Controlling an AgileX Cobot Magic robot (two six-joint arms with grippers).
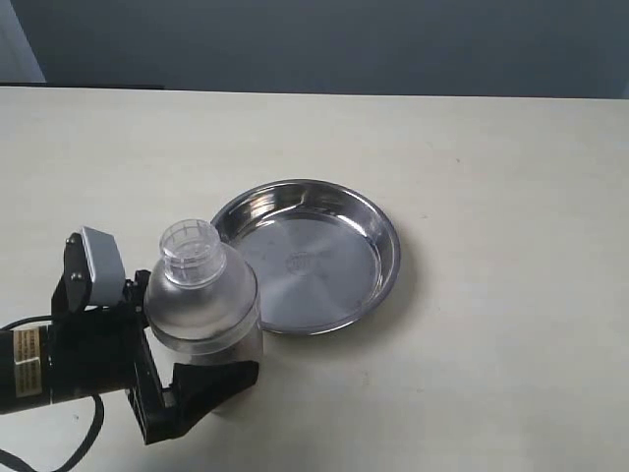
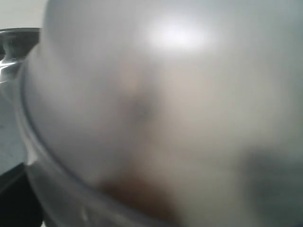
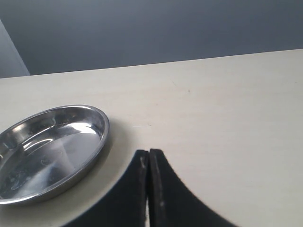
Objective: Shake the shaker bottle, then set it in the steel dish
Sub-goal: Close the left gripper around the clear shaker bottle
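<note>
The shaker bottle (image 1: 201, 295), clear with a frosted dome and a small round cap, stands upright on the table just left of the steel dish (image 1: 324, 265). My left gripper (image 1: 195, 332) reaches in from the left with one black finger (image 1: 211, 379) in front of the bottle and the other behind it, jaws spread wide around its body. Up close, the bottle (image 2: 165, 94) fills the left wrist view as a blur, with the dish rim (image 2: 14, 40) at the edge. My right gripper (image 3: 149, 156) is shut on nothing, hovering beside the dish (image 3: 47, 146).
The cream table (image 1: 491, 177) runs back to a dark wall. The left arm's black body and cable (image 1: 59, 364) lie along the near left edge.
</note>
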